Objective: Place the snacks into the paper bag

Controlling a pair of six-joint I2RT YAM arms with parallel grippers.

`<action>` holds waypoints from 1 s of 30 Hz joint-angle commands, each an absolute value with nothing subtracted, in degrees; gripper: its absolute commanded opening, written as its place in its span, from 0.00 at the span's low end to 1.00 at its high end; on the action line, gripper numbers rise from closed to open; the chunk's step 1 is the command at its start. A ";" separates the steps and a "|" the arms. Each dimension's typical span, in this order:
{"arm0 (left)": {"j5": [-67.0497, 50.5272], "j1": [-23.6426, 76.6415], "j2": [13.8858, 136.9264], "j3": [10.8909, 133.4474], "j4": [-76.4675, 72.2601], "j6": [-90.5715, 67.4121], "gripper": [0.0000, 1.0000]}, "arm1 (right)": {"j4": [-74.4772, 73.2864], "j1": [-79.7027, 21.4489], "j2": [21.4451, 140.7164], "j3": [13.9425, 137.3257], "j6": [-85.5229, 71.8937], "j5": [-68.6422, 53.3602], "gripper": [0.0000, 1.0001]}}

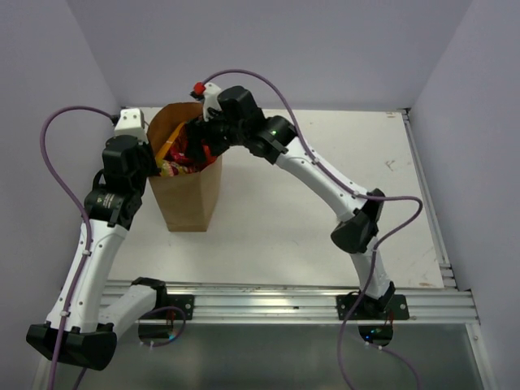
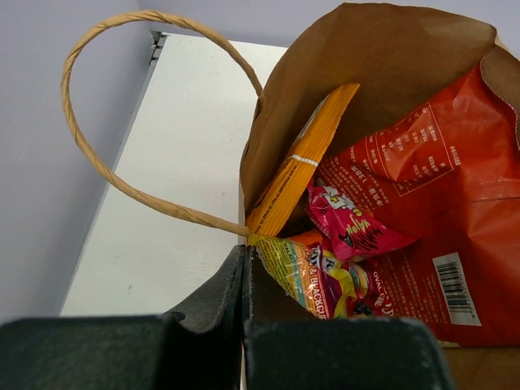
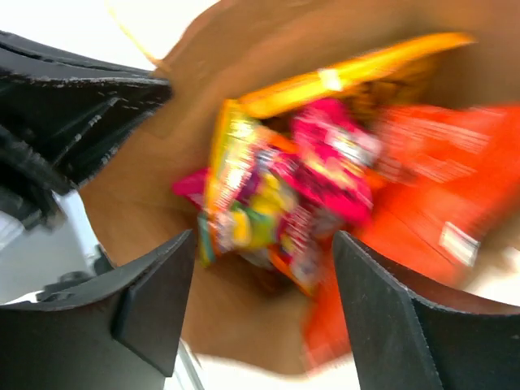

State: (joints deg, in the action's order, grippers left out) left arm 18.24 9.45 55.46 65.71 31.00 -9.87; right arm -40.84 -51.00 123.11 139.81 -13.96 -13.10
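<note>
The brown paper bag [image 1: 188,199] stands upright at the table's back left, its mouth open. Inside lie snacks: a long orange packet [image 2: 305,154], a big red chip bag [image 2: 439,187], a small pink packet [image 2: 349,219] and a multicoloured candy packet [image 2: 317,276]. My left gripper [image 2: 244,253] is shut on the bag's left rim, beside its twisted handle [image 2: 89,154]. Hovering over the bag's mouth, my right gripper [image 3: 264,244] is open with nothing between its fingers. The blurred snacks [image 3: 301,187] lie below it.
The white table [image 1: 325,187] stretches to the right of the bag. Walls close in at the back and on both sides. An aluminium rail [image 1: 268,301] runs along the near edge. The left gripper's black body [image 3: 65,106] sits close beside the right gripper.
</note>
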 commanded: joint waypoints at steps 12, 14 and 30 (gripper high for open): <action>15.29 9.49 54.93 63.90 27.42 -10.37 0.00 | -44.74 -19.34 86.49 80.64 -23.10 11.95 0.75; 15.03 9.49 54.93 63.90 27.42 -10.72 0.00 | -43.95 -18.90 86.13 76.66 -24.43 12.91 0.75; 15.82 9.75 53.09 63.19 28.65 -10.02 0.00 | -37.45 -9.85 90.96 61.52 -27.52 14.07 0.74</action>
